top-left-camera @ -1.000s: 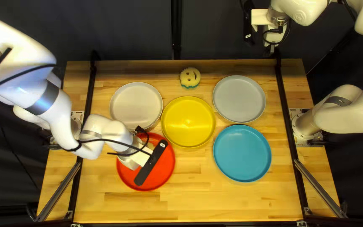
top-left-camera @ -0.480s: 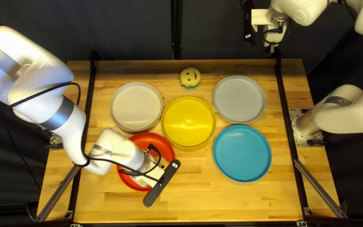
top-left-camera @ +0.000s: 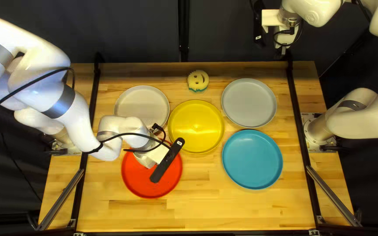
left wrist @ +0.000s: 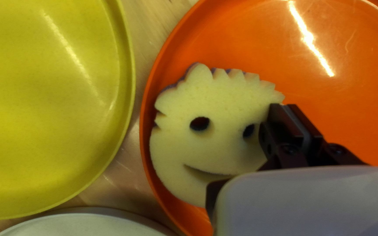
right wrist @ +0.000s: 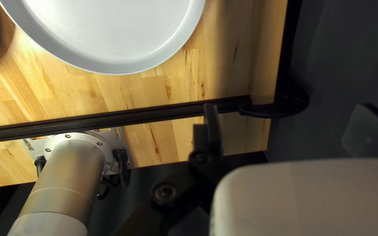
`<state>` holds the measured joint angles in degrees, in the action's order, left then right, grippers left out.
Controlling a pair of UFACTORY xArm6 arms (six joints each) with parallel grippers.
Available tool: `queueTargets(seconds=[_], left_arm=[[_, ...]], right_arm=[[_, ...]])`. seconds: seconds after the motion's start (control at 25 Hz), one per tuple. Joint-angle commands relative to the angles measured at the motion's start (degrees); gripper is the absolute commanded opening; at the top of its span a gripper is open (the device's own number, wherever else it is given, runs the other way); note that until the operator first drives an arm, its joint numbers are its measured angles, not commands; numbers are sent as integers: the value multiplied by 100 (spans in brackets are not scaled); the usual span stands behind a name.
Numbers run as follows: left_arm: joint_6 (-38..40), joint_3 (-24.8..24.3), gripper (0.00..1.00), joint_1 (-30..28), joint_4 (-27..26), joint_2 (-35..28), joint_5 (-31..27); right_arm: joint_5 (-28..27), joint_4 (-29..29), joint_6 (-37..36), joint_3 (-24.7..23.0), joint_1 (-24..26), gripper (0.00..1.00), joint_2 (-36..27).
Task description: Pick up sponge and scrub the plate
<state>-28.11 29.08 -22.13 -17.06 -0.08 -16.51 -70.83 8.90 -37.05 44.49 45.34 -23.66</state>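
The left pincer is closed on one edge of the sponge, presumably to leave the underside free for scrubbing. Ahead, the sponge lies within the red plate; beyond its rim sits the yellow plate.

Bright light is flooding the table, while the curtain is sinking into darkness at twelve o'clock.
In the top left view, a small glint is shining near the yellow plate's centre. In the left wrist view, white glare is streaking the orange-red plate around one o'clock.
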Motion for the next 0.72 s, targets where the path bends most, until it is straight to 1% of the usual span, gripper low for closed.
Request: queueTargets(seconds=[0.04,0.24,0.32,0.4,0.56,0.68,0.72], left_arm=[[559,452,0,-423,357,399,114],[948,714,0,-797,561,713,300],[1081,687,0,-871,658,686,306],[1154,548,0,-901,692,575,310],[1250,95,0,-852,701,156,286],[1006,-268,0,-702,479,-168,237],[820,-423,0,-628,311,-290,226]], right_arm=[[0,0,0,0,0,100,0],[0,0,0,0,0,100,0],[0,0,0,0,0,100,0],[0,0,0,0,0,100,0],[0,0,0,0,0,100,0],[0,0,0,0,0,100,0],[0,0,0,0,0,100,0]])
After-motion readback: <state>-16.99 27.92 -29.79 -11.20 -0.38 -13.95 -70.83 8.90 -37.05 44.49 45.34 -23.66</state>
